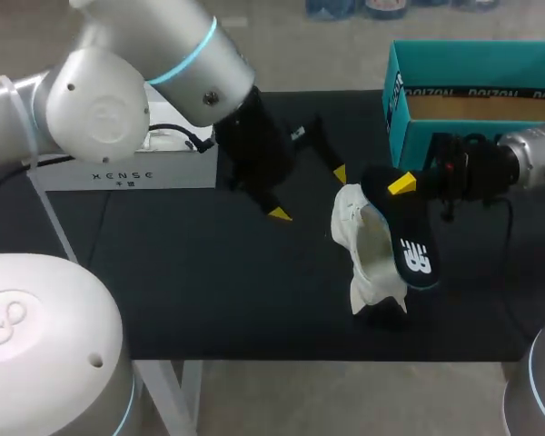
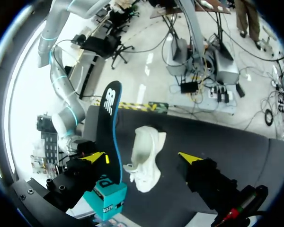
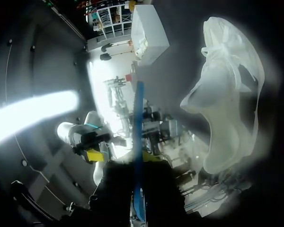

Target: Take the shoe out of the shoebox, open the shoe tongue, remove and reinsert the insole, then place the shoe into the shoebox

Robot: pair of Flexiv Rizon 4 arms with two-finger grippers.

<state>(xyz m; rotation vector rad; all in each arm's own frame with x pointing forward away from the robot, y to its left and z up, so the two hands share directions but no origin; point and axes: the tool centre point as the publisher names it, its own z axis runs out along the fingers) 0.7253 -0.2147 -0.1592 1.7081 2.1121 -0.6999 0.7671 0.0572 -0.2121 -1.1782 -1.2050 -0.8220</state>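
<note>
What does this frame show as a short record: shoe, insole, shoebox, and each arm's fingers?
shoe: white shoe on the black table, outside the box
insole: black insole, out of the shoe, held beside it
box: teal shoebox, open, on the robot's right; no shoe in the visible part
left gripper: fingers open, empty, near the shoe
right gripper: fingers shut on the insole's end
stage: insole removed, not yet reinserted
</note>
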